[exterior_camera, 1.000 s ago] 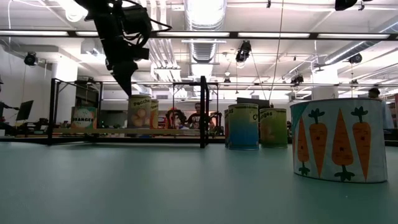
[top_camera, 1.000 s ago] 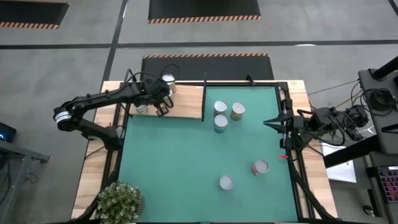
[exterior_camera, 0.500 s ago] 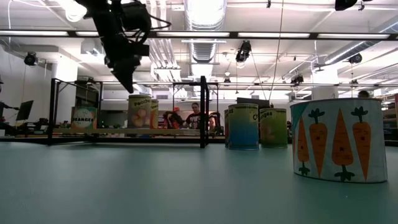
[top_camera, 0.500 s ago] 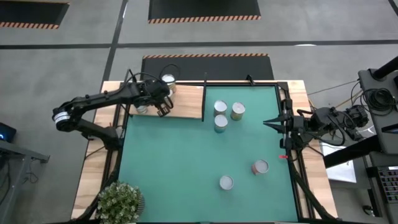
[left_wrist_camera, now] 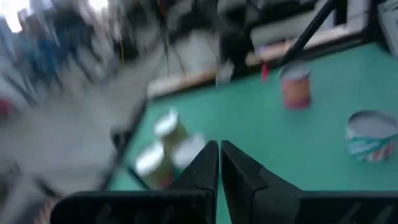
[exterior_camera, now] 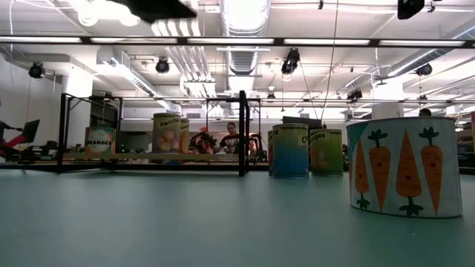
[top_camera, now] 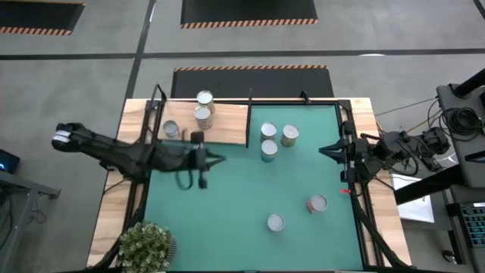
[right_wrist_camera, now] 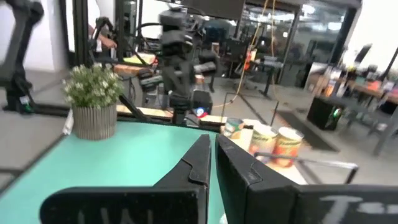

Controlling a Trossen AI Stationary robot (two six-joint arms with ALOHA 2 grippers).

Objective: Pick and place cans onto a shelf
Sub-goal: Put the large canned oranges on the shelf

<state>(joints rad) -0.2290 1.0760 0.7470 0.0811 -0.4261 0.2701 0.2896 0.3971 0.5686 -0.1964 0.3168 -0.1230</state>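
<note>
3 cans (top_camera: 195,118) stand on the shelf (top_camera: 227,129), which lies at the mat's (top_camera: 250,220) far left corner. 5 more wait on the mat: 3 clustered (top_camera: 270,139) just right of the shelf, and 2 near the mat's front, the carrot can (top_camera: 317,203) and another (top_camera: 276,222) beside it.

The left gripper (top_camera: 219,159) hovers over the mat just in front of the shelf, pointing toward the cluster, fingers pressed together and holding nothing. The right gripper (top_camera: 324,151) waits at the mat's right edge, right of the cluster, likewise closed and empty.

The step in hand looks like the start of a new pick: the left arm is pulling back from the shelf, and the right arm is about to go for another can. Next the right gripper must spread its fingers, line up on 1 can of the cluster, probably the nearest, descend around its sides without knocking its neighbours, and close.
</note>
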